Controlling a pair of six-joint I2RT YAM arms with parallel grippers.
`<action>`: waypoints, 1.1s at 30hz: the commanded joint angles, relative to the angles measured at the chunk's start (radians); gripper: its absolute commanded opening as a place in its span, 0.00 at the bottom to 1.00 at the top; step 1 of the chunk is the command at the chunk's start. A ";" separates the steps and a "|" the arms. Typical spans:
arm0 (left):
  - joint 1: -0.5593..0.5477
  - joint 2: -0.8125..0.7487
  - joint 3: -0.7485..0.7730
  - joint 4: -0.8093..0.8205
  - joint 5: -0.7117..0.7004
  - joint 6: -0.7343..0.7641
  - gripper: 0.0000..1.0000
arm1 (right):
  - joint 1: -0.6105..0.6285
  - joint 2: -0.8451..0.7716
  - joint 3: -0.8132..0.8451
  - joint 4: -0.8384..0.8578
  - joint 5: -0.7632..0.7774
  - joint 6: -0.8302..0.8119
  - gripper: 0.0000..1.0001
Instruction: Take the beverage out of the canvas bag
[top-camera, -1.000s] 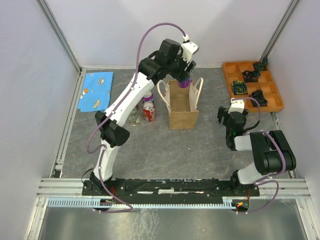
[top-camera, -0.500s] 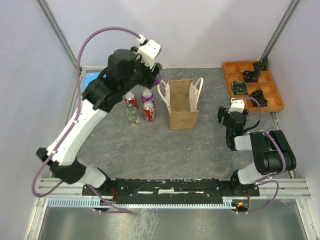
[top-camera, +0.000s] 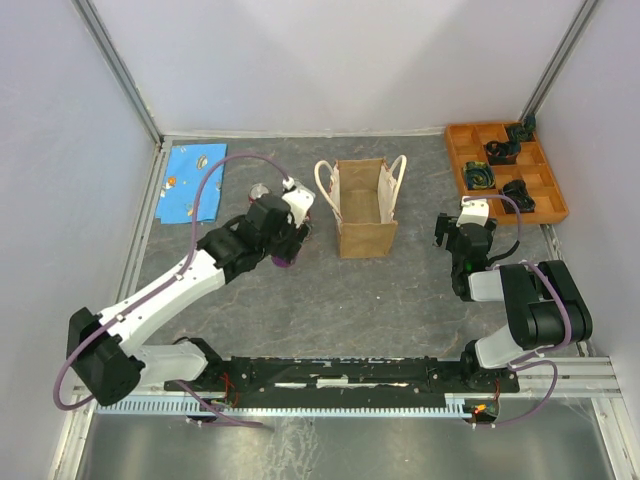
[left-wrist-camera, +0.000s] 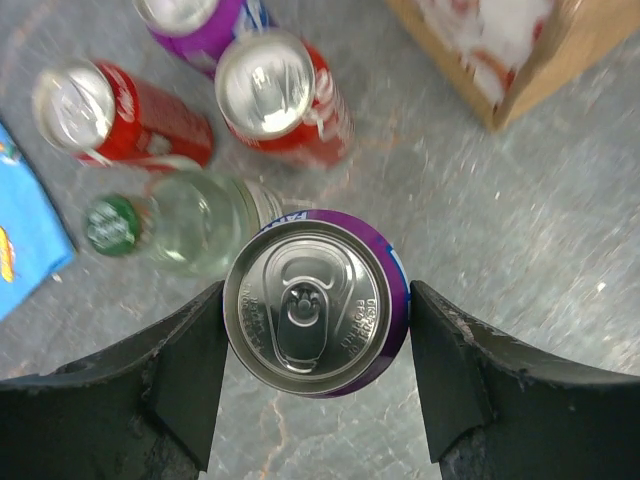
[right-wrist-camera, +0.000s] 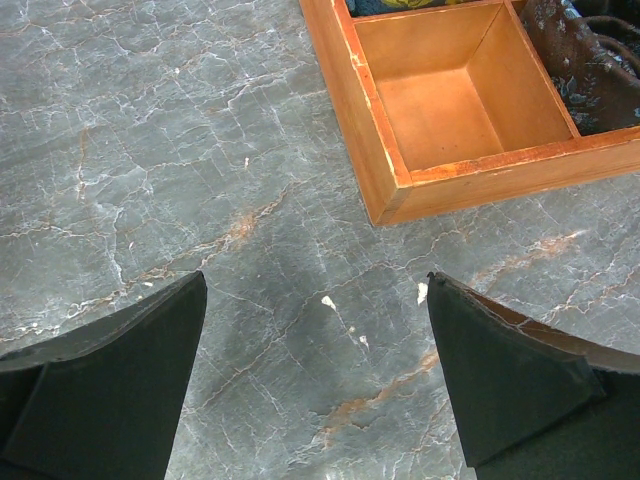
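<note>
The purple soda can is held in the air outside the canvas bag, to its left, clamped between both fingers of the left gripper. It does not touch the table. Close beside it stand a clear bottle and 2 red cans. The right gripper hangs with jaws spread, holding nothing, near the orange tray.
</note>
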 joint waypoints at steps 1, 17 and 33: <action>-0.006 -0.061 -0.064 0.260 -0.061 -0.054 0.03 | -0.004 -0.012 0.017 0.032 0.004 0.007 0.99; -0.006 0.044 -0.202 0.465 -0.031 -0.066 0.03 | -0.003 -0.012 0.017 0.032 0.005 0.007 0.99; -0.002 0.078 -0.269 0.488 -0.025 -0.105 0.05 | -0.004 -0.012 0.017 0.032 0.005 0.007 0.99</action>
